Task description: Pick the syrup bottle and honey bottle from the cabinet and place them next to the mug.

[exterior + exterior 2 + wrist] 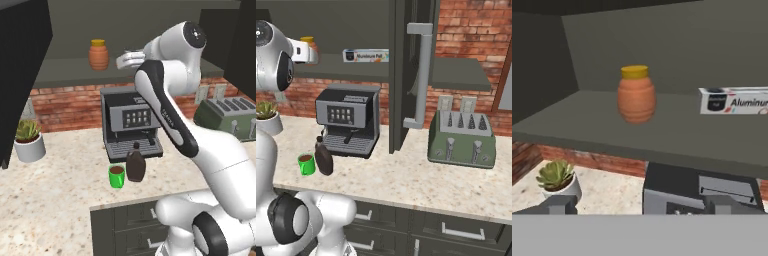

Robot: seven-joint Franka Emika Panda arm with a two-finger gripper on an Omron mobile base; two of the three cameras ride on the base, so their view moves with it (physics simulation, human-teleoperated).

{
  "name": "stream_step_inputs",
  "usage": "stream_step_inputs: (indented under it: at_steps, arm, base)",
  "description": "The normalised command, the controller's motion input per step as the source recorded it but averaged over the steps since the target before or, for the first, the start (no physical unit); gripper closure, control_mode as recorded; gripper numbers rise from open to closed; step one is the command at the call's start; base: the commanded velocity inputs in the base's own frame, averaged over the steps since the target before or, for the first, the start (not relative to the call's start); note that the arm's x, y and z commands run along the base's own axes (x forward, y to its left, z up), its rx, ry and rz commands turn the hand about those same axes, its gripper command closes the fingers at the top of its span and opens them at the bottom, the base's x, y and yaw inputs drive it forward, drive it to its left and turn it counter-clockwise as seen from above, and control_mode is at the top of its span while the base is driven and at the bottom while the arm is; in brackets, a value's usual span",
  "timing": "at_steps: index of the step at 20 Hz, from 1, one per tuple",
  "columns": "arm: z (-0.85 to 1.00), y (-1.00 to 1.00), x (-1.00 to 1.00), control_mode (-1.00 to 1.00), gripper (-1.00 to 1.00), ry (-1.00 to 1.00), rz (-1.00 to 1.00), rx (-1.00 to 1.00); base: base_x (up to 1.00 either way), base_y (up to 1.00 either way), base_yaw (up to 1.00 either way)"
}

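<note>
Honey bottle (636,95) upright on cabinet (65,70) shelf, near its front edge. Gripper (639,202) wide, empty, facing it. Syrup bottle (135,164) on counter (60,190) beside mug (117,176) of brown liquid.

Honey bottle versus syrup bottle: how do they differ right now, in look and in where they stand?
The honey bottle is squat, ribbed and orange with a yellow lid; the syrup bottle is dark brown with a narrow neck and dark cap. The honey bottle stands on the cabinet shelf; the syrup bottle stands on the counter beside the mug. Both are upright and ungripped.
</note>
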Motion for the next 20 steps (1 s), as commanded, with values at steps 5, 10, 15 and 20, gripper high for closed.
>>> stream_step_inputs:
  at_steps: [5,10,15,20]
  arm:
    - [0.24,0.15,0.44,-1.0,-1.0,0.01,0.0,0.0]
    - [0.0,0.23,0.5,-1.0,-1.0,0.0,-0.01,0.0]
    - [0.0,0.22,0.47,-1.0,-1.0,0.0,-0.01,0.0]
    - [0.0,0.18,0.39,-1.0,-1.0,0.0,0.0,0.0]
  base:
    - [0.0,0.0,0.0]
    - [0.0,0.0,0.0]
    - [0.0,0.0,0.0]
    - [0.0,0.0,0.0]
